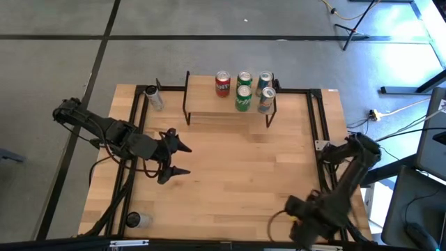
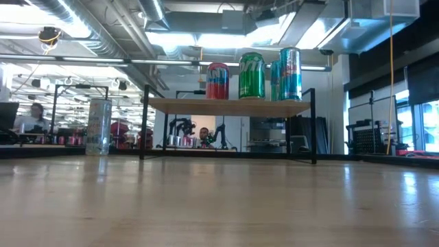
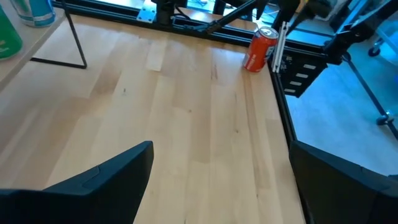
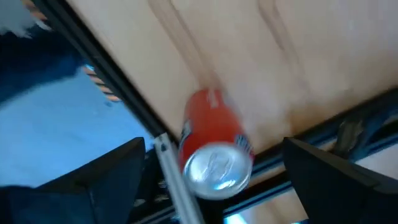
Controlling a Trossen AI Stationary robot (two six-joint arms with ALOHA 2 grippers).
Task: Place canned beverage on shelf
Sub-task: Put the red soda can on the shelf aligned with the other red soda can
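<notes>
A red-orange can [image 4: 208,121] stands upright on its base by the black rail at the table's near right corner; it also shows in the left wrist view [image 3: 258,46]. In the high view my right arm hides it. My right gripper [image 4: 214,146] is open above it, not touching it. The shelf [image 1: 230,110] stands at the far middle of the table, with several cans [image 1: 243,89] upright on its wood top [image 2: 230,104]. My left gripper [image 1: 185,159] is open and empty over the left middle of the table.
A silver can [image 1: 155,97] stands on the table left of the shelf and shows in the low view [image 2: 99,127]. Another can [image 1: 136,220] is at the near left corner. Black rails [image 1: 322,132] run along the table's sides. Bare wood lies between the arms.
</notes>
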